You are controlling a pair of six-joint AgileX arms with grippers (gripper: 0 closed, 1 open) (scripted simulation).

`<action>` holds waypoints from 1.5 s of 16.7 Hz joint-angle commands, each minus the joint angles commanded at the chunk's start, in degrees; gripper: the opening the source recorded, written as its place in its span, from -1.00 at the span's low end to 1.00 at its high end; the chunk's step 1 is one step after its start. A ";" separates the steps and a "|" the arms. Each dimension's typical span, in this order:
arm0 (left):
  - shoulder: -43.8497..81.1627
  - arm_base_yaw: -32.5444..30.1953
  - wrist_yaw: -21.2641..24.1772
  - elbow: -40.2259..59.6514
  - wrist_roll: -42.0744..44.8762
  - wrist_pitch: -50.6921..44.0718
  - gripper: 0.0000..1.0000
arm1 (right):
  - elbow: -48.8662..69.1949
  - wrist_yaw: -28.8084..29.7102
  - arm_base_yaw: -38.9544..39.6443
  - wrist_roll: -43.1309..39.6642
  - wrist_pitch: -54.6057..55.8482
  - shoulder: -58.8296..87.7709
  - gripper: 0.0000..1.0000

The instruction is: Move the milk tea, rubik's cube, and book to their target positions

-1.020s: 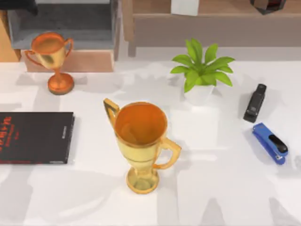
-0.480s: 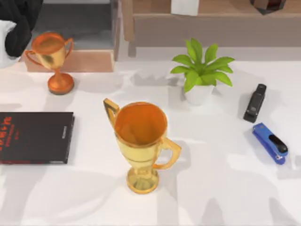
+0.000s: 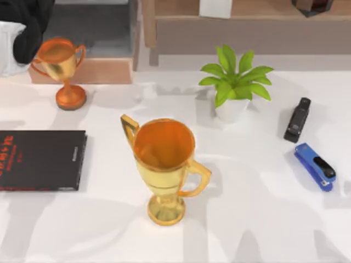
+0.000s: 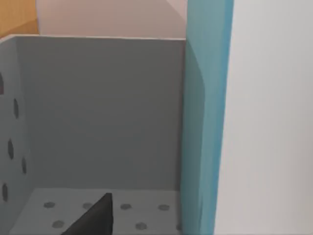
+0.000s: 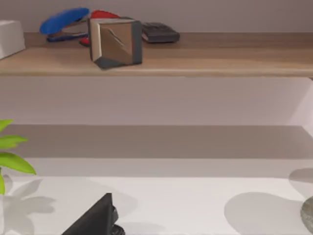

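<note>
The left arm is a white link with a bulky, rounded, matte black part at its end, and each wrist view shows one dark, wedge-shaped black finger.

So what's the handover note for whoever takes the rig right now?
Left gripper: at the table's far left corner, inside the grey bin, right beside the teal-blue book, which stands upright in the bin. Grip unconfirmed.
Right gripper: parked, facing the wooden shelf.
Done: book looks placed, or nearly so.
Left: confirm the book's release and withdraw the left arm. I can't confirm where the milk tea and rubik's cube are, so check both against their targets.
</note>
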 joint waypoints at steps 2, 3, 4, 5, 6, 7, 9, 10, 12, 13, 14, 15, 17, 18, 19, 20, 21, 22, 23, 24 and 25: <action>1.24 0.00 0.19 1.81 -0.01 -0.40 1.00 | 0.00 0.00 0.00 0.00 0.00 0.00 1.00; 2.19 0.05 0.28 3.13 -0.01 -0.75 1.00 | 0.00 0.00 0.00 0.00 0.00 0.00 1.00; 3.22 0.12 0.37 4.55 -0.01 -1.15 1.00 | 0.00 0.00 0.00 0.00 0.00 0.00 1.00; 4.21 0.20 0.46 5.94 -0.02 -1.56 1.00 | 0.00 0.00 0.00 0.00 0.00 0.00 1.00; 5.06 0.27 0.55 7.15 -0.02 -1.92 1.00 | 0.00 0.00 0.00 0.00 0.00 0.00 1.00; 5.68 0.32 0.61 8.05 -0.03 -2.20 1.00 | 0.00 0.00 0.00 0.00 0.00 0.00 1.00; 5.98 0.35 0.64 8.49 -0.03 -2.34 1.00 | 0.00 0.00 0.00 0.00 0.00 0.00 1.00; 5.98 0.35 0.64 8.49 -0.03 -2.34 1.00 | 0.00 0.00 0.00 0.00 0.00 0.00 1.00; 5.98 0.35 0.64 8.49 -0.03 -2.34 0.85 | 0.00 0.00 0.00 0.00 0.00 0.00 1.00; 5.98 0.35 0.64 8.49 -0.03 -2.34 0.70 | 0.00 0.00 0.00 0.00 0.00 0.00 1.00; 5.98 0.35 0.64 8.49 -0.03 -2.34 0.55 | 0.00 0.00 0.00 0.00 0.00 0.00 1.00; 5.98 0.35 0.64 8.49 -0.03 -2.34 0.40 | 0.00 0.00 0.00 0.00 0.00 0.00 1.00; 5.98 0.35 0.64 8.49 -0.03 -2.34 0.10 | 0.00 0.00 0.00 0.00 0.00 0.00 1.00; 5.98 0.35 0.64 8.49 -0.03 -2.34 -0.06 | 0.00 0.00 0.00 0.00 0.00 0.00 1.00; 5.98 0.35 0.64 8.49 -0.03 -2.34 -0.21 | 0.00 0.00 0.00 0.00 0.00 0.00 1.00; 5.98 0.35 0.64 8.49 -0.03 -2.34 -0.36 | 0.00 0.00 0.00 0.00 0.00 0.00 1.00; 5.98 0.35 0.64 8.49 -0.03 -2.34 -0.51 | 0.00 0.00 0.00 0.00 0.00 0.00 1.00; 5.98 0.35 0.64 8.49 -0.03 -2.34 -0.66 | 0.00 0.00 0.00 0.00 0.00 0.00 1.00; 5.98 0.35 0.64 8.49 -0.03 -2.34 -0.81 | 0.00 0.00 0.00 0.00 0.00 0.00 1.00; 5.98 0.35 0.64 8.49 -0.03 -2.34 -0.96 | 0.00 0.00 0.00 0.00 0.00 0.00 1.00; 5.98 0.35 0.64 8.49 -0.03 -2.34 -1.00 | 0.00 0.00 0.00 0.00 0.00 0.00 1.00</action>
